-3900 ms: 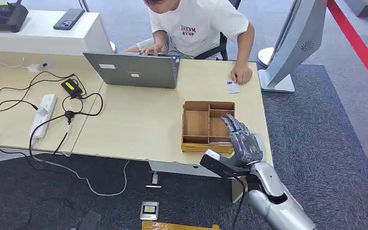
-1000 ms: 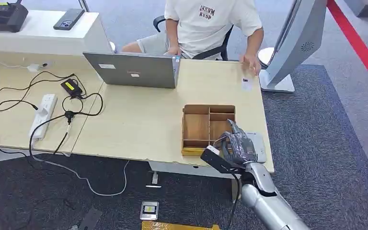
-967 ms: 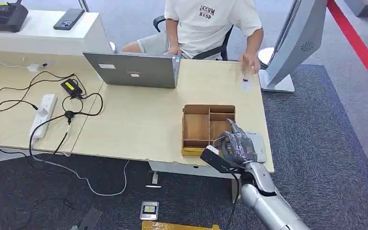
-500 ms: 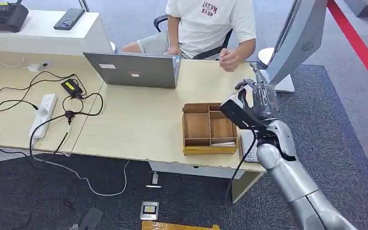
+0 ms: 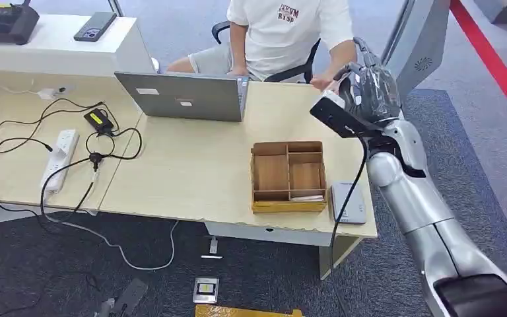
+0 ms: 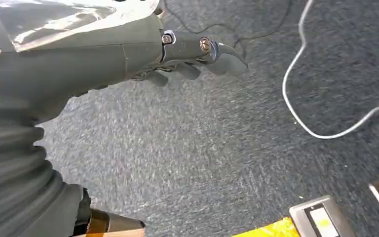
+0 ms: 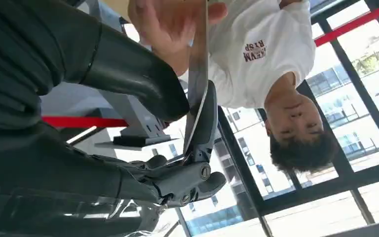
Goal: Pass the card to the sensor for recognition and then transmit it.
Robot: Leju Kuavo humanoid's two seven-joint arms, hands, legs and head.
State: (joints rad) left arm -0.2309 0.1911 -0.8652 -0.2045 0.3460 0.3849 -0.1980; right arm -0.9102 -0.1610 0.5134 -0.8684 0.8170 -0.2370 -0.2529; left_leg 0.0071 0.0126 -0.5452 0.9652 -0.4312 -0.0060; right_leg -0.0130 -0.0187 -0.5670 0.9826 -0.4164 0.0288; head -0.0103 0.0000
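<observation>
Over the far right corner of the surface (image 5: 191,172), your right hand (image 5: 368,89) is up high, pinching the card (image 7: 197,74) edge-on between thumb and a finger, right at the person's hand (image 7: 165,24). The sensor (image 5: 348,202) sits beside the wooden tray (image 5: 288,176). Your left hand (image 6: 128,49) hangs over carpet, fingers loosely apart, holding nothing.

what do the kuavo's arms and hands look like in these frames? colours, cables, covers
The right arm is silver, rounded metal with black joints; a thin black cable hangs beside it. A black boxy camera module juts from the wrist. The right hand is dark grey under a glossy clear film. In the left wrist view, the left hand shows a grey ribbed cover, a grey index finger with visible screws, and other grey fingers.
</observation>
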